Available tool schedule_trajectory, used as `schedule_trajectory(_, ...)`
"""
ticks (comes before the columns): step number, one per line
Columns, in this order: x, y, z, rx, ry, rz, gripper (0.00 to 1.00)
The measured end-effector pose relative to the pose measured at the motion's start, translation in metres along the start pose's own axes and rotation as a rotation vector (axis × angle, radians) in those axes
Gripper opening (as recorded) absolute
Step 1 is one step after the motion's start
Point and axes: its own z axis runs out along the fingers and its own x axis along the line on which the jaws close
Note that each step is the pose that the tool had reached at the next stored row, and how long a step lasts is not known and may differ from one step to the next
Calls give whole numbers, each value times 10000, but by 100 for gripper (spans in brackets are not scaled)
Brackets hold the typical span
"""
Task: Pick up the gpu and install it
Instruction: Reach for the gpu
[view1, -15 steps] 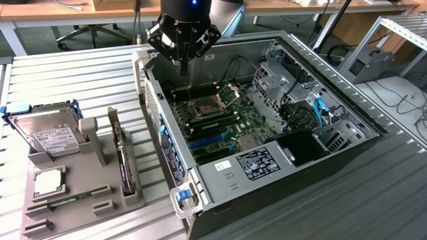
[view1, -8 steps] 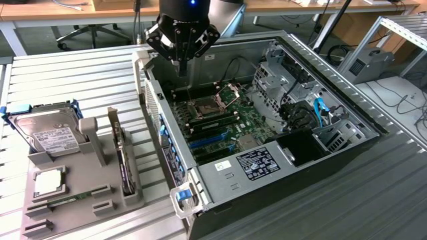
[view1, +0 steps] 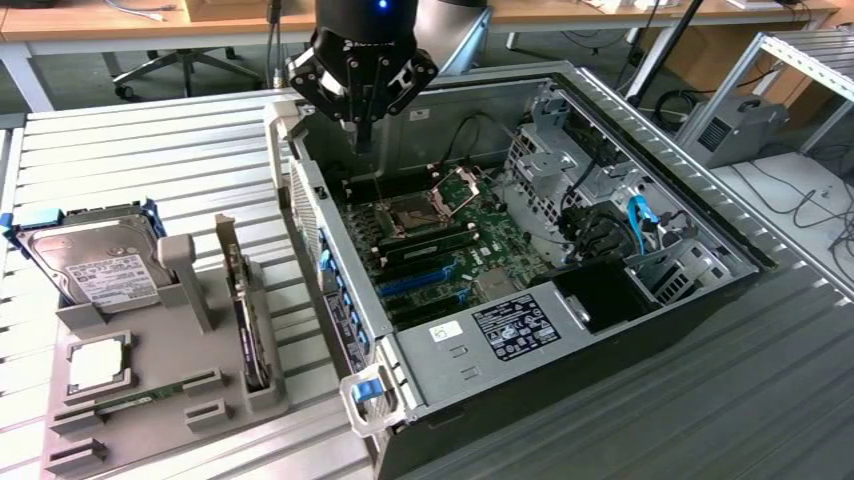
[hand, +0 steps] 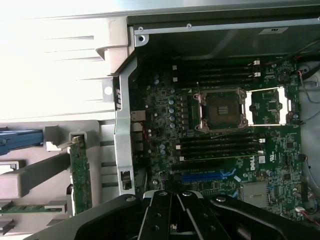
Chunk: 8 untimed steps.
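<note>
The gpu (view1: 248, 325) stands on edge in the grey holder (view1: 187, 285), on the exterior view's left of the computer case (view1: 641, 390). Over the case, the pincer (view1: 360, 138) hangs clenched and empty. The pickup is best done with a square grip on the card's top edge and a straight lift.

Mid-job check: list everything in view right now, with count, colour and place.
gpu: one, green board with black shroud, standing on edge in the holder.
hard drive: one, silver with white label, upright in the holder.
memory stick: one, green, lying in the holder.
holder: one, grey, on the table, exterior view's left.
computer case: one, grey, open, beside the holder.
motherboard: one, green, inside the case.
table: one, grey slatted metal.
gripper: one, black, shut, empty, above the case.
</note>
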Motion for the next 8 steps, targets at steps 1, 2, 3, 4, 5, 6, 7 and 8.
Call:
schedule_trajectory(1,3,0,0,0,-1,0,11)
schedule_trajectory(2,6,0,0,0,0,0,11)
schedule_trajectory(3,9,-1,0,0,0,0,11)
schedule_trajectory(4,13,-1,0,0,-1,0,11)
schedule_trajectory(5,16,-1,0,0,-1,0,11)
schedule_trajectory(6,19,-1,-1,0,0,0,11)
schedule_trajectory(7,22,-2,0,0,0,0,11)
schedule_trajectory(8,25,-2,-1,0,-1,0,11)
